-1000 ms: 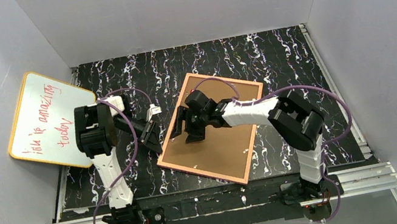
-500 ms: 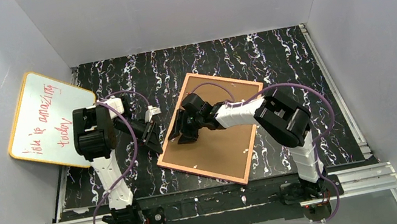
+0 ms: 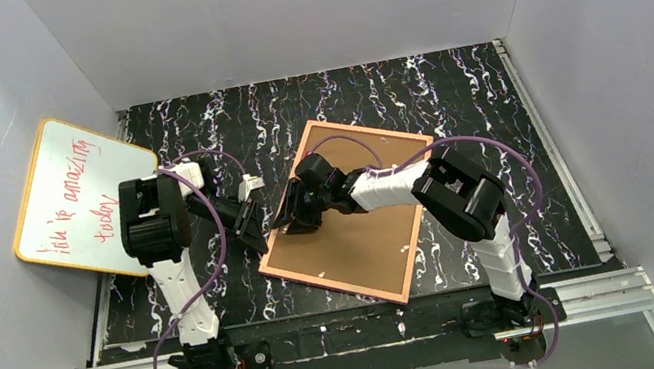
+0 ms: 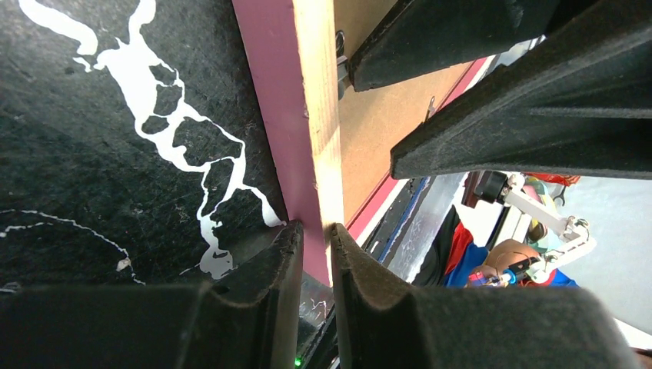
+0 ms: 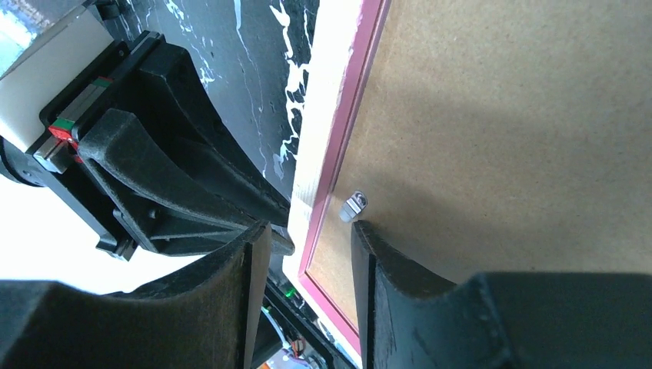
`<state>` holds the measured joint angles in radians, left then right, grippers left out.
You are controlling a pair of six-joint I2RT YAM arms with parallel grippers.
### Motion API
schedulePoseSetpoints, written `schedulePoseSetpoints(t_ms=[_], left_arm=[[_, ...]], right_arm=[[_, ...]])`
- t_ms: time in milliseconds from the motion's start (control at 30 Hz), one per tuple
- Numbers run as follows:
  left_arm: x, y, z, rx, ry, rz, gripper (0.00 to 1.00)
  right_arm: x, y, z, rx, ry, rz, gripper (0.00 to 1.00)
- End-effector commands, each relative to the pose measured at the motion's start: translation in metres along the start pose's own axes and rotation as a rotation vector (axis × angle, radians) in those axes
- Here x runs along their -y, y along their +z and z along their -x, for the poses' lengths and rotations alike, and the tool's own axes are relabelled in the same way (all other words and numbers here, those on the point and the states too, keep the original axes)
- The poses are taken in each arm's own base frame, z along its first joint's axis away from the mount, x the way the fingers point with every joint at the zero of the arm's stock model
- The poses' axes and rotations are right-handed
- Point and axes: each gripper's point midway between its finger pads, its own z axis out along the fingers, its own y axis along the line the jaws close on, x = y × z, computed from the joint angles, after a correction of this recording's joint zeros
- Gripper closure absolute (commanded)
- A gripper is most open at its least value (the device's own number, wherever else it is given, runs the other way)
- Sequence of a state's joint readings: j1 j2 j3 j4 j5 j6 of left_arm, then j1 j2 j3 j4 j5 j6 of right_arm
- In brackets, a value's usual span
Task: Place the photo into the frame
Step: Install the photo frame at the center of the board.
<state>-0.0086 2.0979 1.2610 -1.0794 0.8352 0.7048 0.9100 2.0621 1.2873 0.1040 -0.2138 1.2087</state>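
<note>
The frame lies reverse side up on the black marbled table, its rim around a brown backing board. My left gripper is shut on the frame's left edge. In the left wrist view its fingertips pinch the pink and pale wood rim. My right gripper hovers over the same edge with its jaws apart. The pink rim runs between its fingertips, and one finger rests on the backing board beside a small metal clip. The photo is hidden.
A yellow-rimmed whiteboard with red writing leans against the left wall. Grey walls close in the table on three sides. An aluminium rail runs along the near edge by the arm bases.
My right gripper has slid left across the backing board to the frame's left edge, and its jaws have narrowed. The left gripper has tightened on the rim and stayed put.
</note>
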Motion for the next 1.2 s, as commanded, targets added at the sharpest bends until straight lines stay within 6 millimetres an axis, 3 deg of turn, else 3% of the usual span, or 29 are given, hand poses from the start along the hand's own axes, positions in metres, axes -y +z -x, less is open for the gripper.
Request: schedulePoseSetpoints(t_ms=[0,967,1167], left_arm=[[-0.009,-0.002,0.004,0.01,0.09,0.071,0.83],[-0.007,0.006,-0.002,-0.026,0.114,0.078,0.83],[-0.005,0.001,0.002,-0.028,0.124,0.084,0.83]], right_arm=[[-0.012,0.003,0.015,0.049,-0.004,0.024,0.5],[-0.018,0.017,0.029,0.073,-0.014,0.025,0.58],[-0.028,0.004,0.032,0.072,-0.032,0.051,0.58]])
